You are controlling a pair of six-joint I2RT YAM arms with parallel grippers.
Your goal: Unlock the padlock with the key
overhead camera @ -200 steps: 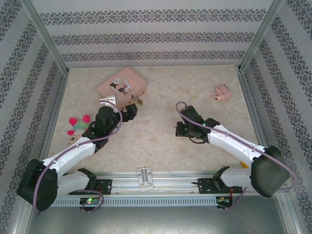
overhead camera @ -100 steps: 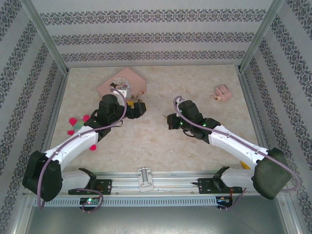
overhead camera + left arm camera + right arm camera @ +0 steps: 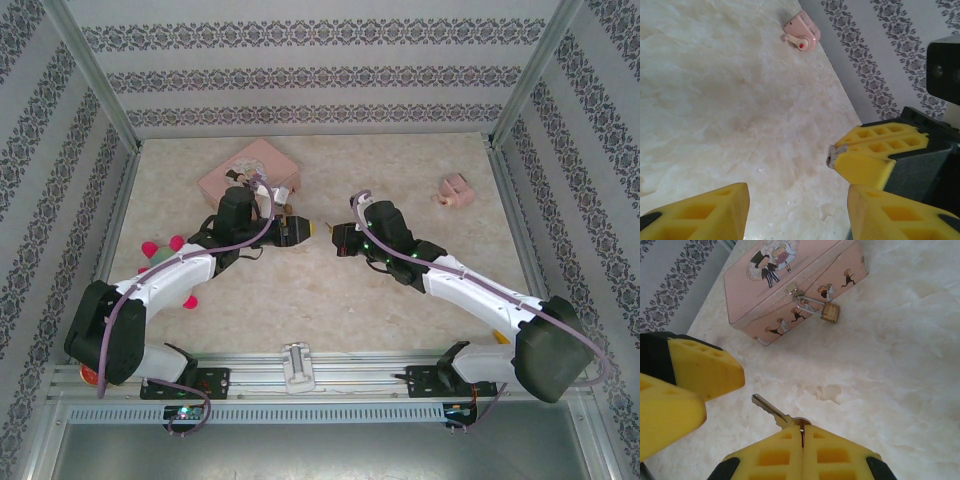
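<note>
The small brass padlock [image 3: 830, 312] hangs by its silvery shackle from the hasp of the pink tin [image 3: 790, 285], resting against the tin's front wall. My right gripper [image 3: 801, 432] is shut on the key [image 3: 767, 410], whose blade sticks out forward over the table. In the top view the right gripper [image 3: 337, 240] and the left gripper [image 3: 303, 230] face each other tip to tip, just in front of the tin [image 3: 232, 176]. My left gripper [image 3: 797, 200] is open with nothing in it. The key tip [image 3: 832, 155] shows beside its right finger.
A small pink lump [image 3: 457, 187] lies at the back right near the wall, and appears as the pink lump [image 3: 801, 32] in the left wrist view. A pink-and-green toy [image 3: 158, 255] sits at the left beside the left arm. Patterned walls enclose the marble-look table [image 3: 400, 180].
Both arms have swung toward the middle. The left gripper turned away from the tin to face right, and the right gripper moved left and back with the key until the tips nearly meet.
</note>
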